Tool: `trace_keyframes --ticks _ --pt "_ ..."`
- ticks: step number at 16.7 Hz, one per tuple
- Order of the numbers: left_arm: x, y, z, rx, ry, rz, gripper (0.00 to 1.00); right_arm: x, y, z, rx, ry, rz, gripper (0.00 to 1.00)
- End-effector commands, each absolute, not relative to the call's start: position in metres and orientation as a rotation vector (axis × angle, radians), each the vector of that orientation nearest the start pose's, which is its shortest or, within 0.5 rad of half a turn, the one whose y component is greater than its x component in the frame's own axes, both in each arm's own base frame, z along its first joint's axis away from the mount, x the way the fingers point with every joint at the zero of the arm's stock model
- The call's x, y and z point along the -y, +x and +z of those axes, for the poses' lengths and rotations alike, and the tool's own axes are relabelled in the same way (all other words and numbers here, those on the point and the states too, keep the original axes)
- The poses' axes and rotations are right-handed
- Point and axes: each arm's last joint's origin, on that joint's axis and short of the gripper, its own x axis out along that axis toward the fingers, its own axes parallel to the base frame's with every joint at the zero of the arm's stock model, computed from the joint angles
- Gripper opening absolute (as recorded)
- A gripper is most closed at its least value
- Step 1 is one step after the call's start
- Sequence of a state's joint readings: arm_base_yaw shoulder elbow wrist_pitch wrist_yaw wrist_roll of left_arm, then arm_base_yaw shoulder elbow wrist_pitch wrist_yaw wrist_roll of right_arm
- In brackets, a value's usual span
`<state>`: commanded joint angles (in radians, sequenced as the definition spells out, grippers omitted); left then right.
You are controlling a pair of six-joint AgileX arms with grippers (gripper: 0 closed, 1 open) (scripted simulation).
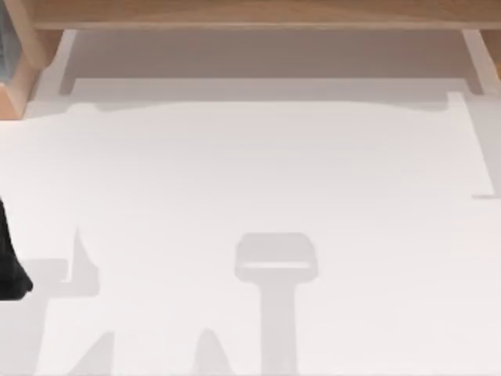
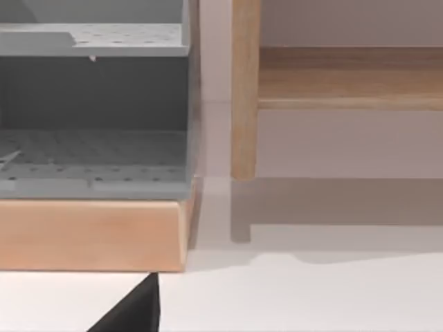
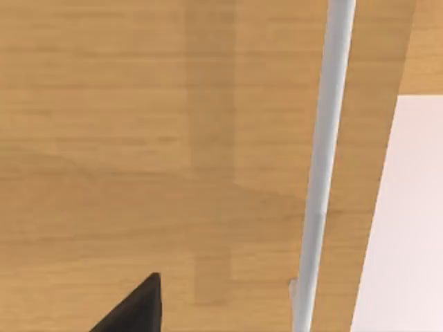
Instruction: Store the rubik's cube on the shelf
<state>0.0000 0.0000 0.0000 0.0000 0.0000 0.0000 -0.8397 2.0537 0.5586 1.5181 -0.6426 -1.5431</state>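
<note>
White tabletop [image 1: 258, 172] lies open; shelf [image 1: 258, 12] (far edge) blocks beyond.

The shelf [image 1: 258, 12] runs off the top view's upper edge; beside its left support, a grey rack [image 2: 93, 104] is cropped too

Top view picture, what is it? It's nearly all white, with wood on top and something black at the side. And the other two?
A camera above a table looks down. The wood is a shelf. The black shape is a robot's left arm. The other pictures come from cameras on its wrists: the left sees a shelf leg and a grey rack on a wooden base, the right sees wood close up. Neither the left pincer nor right pincer holds anything.
</note>
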Motion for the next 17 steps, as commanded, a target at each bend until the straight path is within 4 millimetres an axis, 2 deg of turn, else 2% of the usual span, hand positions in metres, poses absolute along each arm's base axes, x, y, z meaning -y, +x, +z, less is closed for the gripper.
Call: trace_keyframes --ticks 3,5,7,9,11,14,15,17 --pt "0.001 0.106 0.16 0.0 0.0 0.0 1.0 0.273 0.241 0.112 -0.223 -1.519 -0.299 1.0" --pt "0.001 0.106 0.16 0.0 0.0 0.0 1.0 0.308 0.259 0.133 -0.263 -1.474 -0.397 1.0" --pt "0.001 0.106 0.16 0.0 0.0 0.0 1.0 0.342 0.279 0.165 -0.286 -1.426 -0.495 1.0" --pt "0.001 0.106 0.16 0.0 0.0 0.0 1.0 0.369 0.301 0.207 -0.283 -1.377 -0.593 1.0" --pt "0.001 0.106 0.16 0.0 0.0 0.0 1.0 0.384 0.318 0.25 -0.257 -1.322 -0.685 1.0" --pt "0.001 0.106 0.16 0.0 0.0 0.0 1.0 0.394 0.333 0.306 -0.21 -1.229 -0.797 1.0" --pt "0.001 0.106 0.16 0.0 0.0 0.0 1.0 0.397 0.334 0.32 -0.212 -1.194 -0.826 1.0" --pt "0.001 0.106 0.16 0.0 0.0 0.0 1.0 0.404 0.335 0.333 -0.263 -1.105 -0.842 1.0"
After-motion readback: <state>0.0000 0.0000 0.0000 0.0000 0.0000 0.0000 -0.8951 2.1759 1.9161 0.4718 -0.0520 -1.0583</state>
